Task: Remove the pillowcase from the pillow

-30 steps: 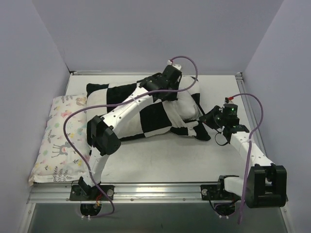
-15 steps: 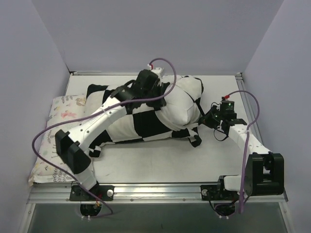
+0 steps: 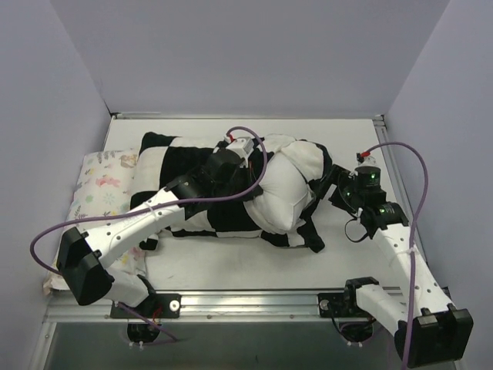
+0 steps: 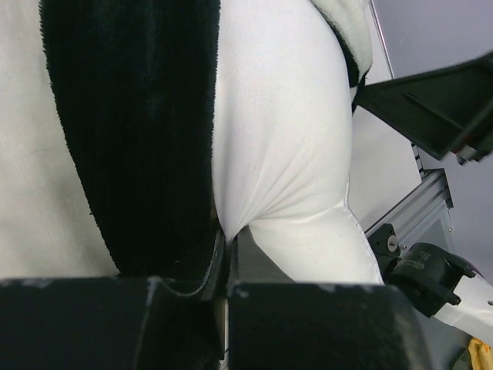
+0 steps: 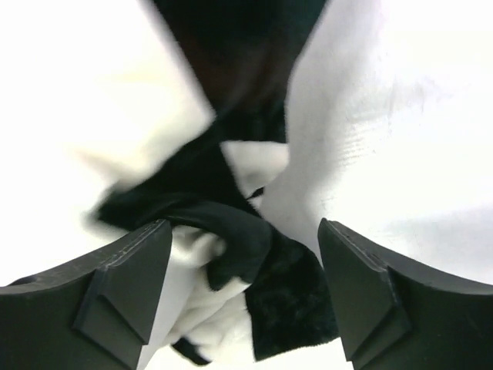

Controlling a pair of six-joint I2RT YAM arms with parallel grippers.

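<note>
The black-and-white checked pillowcase [image 3: 173, 158] lies across the table, bunched round the plain white pillow [image 3: 281, 185], whose right end bulges out bare. My left gripper [image 3: 250, 168] sits on top of the pillow. In the left wrist view it [image 4: 229, 235] is shut on a pinch of the pillow's smooth white cloth [image 4: 285, 116], with fuzzy black pillowcase [image 4: 131, 116] to its left. My right gripper [image 3: 327, 183] is at the pillow's right end. Its jaws [image 5: 245, 227] stand open, and a loose black fold of pillowcase [image 5: 277, 277] lies between them, untouched by the fingers.
A pastel floral pillow [image 3: 100, 193] lies along the left wall, partly under my left arm. An aluminium rail [image 3: 246, 297] runs along the near edge. Walls close in the left, back and right. My right gripper's fingers [image 4: 439, 108] show at the left wrist view's upper right.
My right gripper has opened and let go of the pillowcase edge. My left arm has pulled back toward the near left, keeping its pinch, and more white pillow shows at the right.
</note>
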